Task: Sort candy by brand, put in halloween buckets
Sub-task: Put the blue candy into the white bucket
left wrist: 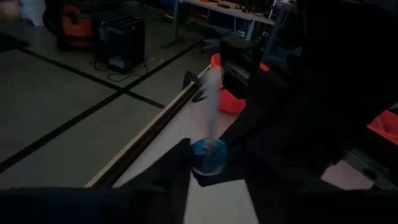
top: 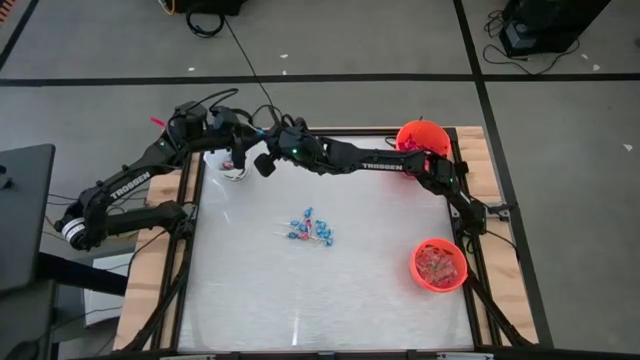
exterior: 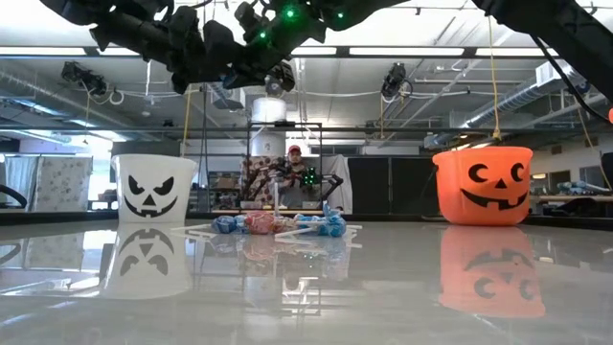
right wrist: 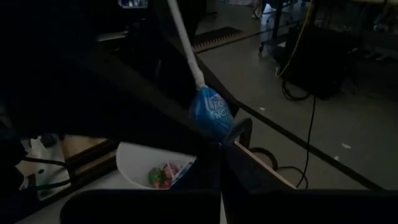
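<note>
Both grippers meet in the air to the right of the white bucket (top: 233, 168) at the table's far left. The left gripper (top: 236, 152) holds one blue-wrapped lollipop (right wrist: 211, 115), its white stick (right wrist: 183, 37) pointing up. The white bucket (right wrist: 155, 165) holds a few green and pink sweets. A pile of blue-and-red candy (top: 310, 231) lies mid-table. One orange bucket (top: 421, 137) stands at the far right. Another (top: 439, 265), with red candy in it, stands near right. My left gripper has the lollipop's blue head (left wrist: 208, 155) pinched between its two fingers; the stick (left wrist: 214, 99) rises beyond them. The lollipop is held up in the air to the right of the white bucket. My right gripper meets the same head (right wrist: 214, 127) at its fingertips, coming from the table's right. Shadow hides the exact contact.
The two arms cross the far part of the table and crowd each other at the white bucket (exterior: 153, 187). The table's middle and near left are bare around the candy pile (exterior: 278, 225). The jack-o'-lantern bucket (exterior: 484, 182) stands far right. A person (exterior: 294, 153) sits beyond the table.
</note>
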You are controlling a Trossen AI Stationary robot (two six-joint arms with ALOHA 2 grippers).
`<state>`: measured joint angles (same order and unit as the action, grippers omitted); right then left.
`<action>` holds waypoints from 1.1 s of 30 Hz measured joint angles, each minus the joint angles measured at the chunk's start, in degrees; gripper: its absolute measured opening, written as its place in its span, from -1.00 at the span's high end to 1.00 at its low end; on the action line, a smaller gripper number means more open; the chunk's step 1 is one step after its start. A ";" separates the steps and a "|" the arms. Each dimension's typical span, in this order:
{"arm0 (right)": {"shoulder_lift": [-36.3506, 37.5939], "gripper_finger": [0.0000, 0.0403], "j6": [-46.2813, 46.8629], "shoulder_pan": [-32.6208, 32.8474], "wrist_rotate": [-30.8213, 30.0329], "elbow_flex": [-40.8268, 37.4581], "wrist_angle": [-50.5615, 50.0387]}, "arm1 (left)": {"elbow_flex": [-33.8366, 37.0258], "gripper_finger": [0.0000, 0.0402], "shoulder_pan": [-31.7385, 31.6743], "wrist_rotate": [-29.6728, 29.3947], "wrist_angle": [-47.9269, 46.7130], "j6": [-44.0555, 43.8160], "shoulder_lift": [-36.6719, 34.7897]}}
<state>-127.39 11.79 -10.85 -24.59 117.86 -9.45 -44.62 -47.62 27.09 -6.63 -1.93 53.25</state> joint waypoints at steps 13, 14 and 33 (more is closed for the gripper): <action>0.15 0.73 1.51 -0.52 5.54 0.00 -5.66 | 0.00 0.62 -0.01 -8.10 -3.44 -1.49 0.00; 0.15 0.68 2.51 -0.52 5.57 0.00 -8.29 | 0.01 0.59 -0.12 -10.35 -5.74 -1.18 -0.01; 0.15 0.35 13.22 -1.15 22.21 0.00 -38.03 | 14.21 0.53 -12.40 -23.19 -17.15 -5.82 4.05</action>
<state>-127.24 25.01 -12.01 -2.38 117.86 -47.48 -30.41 -60.02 3.90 -23.78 -7.76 57.30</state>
